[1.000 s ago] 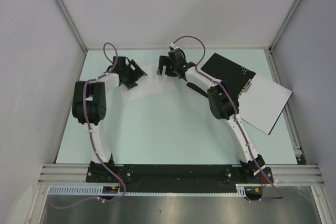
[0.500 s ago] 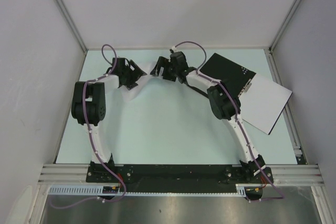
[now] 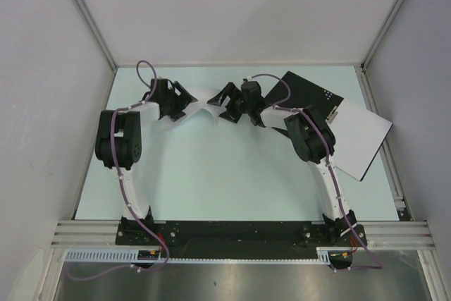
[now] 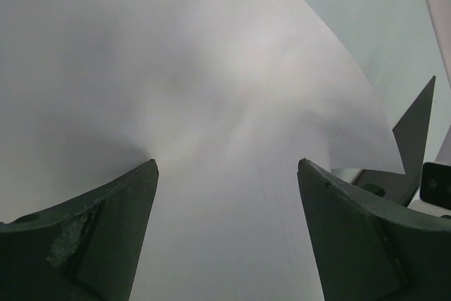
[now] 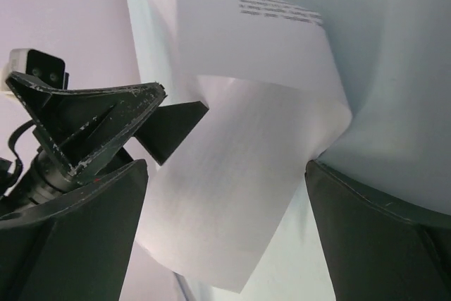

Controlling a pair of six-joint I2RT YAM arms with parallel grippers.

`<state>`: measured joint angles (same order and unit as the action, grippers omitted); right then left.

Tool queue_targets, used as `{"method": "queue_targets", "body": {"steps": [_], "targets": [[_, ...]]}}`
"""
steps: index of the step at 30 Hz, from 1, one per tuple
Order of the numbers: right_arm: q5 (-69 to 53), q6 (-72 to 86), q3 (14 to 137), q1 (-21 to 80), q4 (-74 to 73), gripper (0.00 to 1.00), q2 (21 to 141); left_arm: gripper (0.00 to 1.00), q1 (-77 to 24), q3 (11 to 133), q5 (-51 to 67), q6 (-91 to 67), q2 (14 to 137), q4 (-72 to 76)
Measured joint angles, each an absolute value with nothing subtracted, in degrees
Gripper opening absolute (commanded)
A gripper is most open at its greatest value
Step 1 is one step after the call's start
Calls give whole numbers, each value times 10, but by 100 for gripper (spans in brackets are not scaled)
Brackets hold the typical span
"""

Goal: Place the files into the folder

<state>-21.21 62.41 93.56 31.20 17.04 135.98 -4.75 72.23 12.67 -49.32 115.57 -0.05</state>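
One loose sheet (image 3: 199, 99) lies far-centre on the table (image 3: 225, 174), buckled up into a hump between the two grippers. In the right wrist view it curls over itself (image 5: 246, 160), with a few lines of black text (image 5: 278, 3) near its far edge. In the left wrist view the same sheet (image 4: 232, 89) looks blank and curved and fills most of the frame.

One folder (image 3: 310, 93) lies open and tilted at the far right, black inside with small white dots. White paper (image 3: 361, 135) covers its right half; how many sheets are stacked there cannot be told. That makes two white paper areas in view.

The left gripper (image 3: 184, 102) has its jaws apart over the sheet, not clamped. The right gripper (image 3: 224, 101) has its jaws wide apart too and faces the left one, with the hump between them.

The right arm's elbow (image 3: 306, 139) overlaps the folder's near-left edge. Two purple cables (image 3: 144, 68), one along each arm. Grey wall panels (image 3: 42, 68) stand on three sides.
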Motion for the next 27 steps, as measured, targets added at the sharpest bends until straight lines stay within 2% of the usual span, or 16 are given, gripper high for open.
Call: {"method": "queue_targets", "body": {"steps": [11,27], "targets": [[-205,761,832,298,262,95,1327,88,-54,713,128,-488,1149,2],[-145,827,714,339,283,95,1254,88,-61,701,137,-484,1142,5]]}}
